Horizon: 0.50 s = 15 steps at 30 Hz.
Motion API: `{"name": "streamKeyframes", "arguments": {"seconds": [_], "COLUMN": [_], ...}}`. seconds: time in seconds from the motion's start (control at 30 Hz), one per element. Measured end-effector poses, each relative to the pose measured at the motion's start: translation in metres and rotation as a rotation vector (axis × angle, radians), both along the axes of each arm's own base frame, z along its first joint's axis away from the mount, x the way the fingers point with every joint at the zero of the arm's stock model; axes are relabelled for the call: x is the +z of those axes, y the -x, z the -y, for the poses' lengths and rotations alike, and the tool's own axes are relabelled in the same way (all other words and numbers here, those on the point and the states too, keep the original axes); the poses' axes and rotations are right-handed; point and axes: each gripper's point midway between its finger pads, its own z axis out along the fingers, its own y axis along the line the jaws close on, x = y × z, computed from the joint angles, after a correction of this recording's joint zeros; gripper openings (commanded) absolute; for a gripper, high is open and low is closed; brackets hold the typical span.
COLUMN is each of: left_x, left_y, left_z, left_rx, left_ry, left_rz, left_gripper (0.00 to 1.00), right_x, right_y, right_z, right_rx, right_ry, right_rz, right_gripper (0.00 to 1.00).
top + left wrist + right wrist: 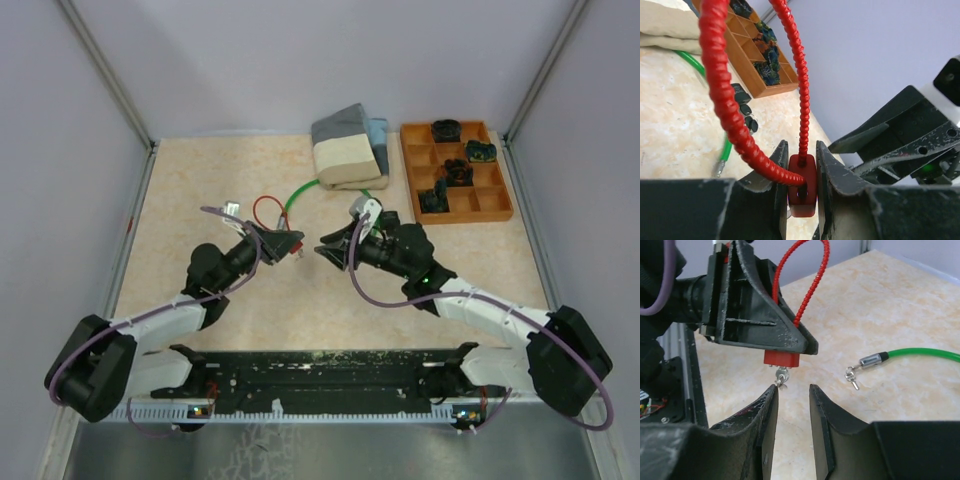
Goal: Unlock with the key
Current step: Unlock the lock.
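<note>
Tray (491, 204) holding dark items (458, 172), red cable lock (802, 186) between left jaws

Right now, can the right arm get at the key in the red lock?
Probably yes. The key hangs exposed below the lock, and the right tool is open close in front of it, nothing between.

A robot lab cell: plain grey walls (300, 60) and metal posts (102, 65) box in the table (185, 175); two arms (160, 320) sit on a rail (320, 372) at the bottom.
</note>
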Motion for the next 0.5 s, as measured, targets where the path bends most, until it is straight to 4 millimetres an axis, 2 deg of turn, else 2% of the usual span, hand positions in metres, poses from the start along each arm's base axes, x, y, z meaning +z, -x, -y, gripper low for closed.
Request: {"name": "streamKeyframes", "arguments": {"seconds": [0.2,0.4,0.5], "left_x": [0.004,0.001,-0.004], "left_y": [0.001,-0.005,-0.008], "left_z": [0.001,0.001,0.0], "left_rx": [-0.017,0.01,0.026], "left_ry": [0.043,0.036,0.034], "left_rz": [-0.045,-0.164,-0.22], "left_gripper": [0.0,0.0,0.0], "right_x": [-0.015,-0.031,-0.025], "right_y": [0.016,0.038,0.037], "right_z": [-0.003,-0.013,-0.017], "right_rx": [0.054,0.105,0.087], "right_ry": [-0.009,0.08,0.116], "right_rz": [0.016,0.262,0.401], "right_gripper": [0.32,0.37,0.37]}}
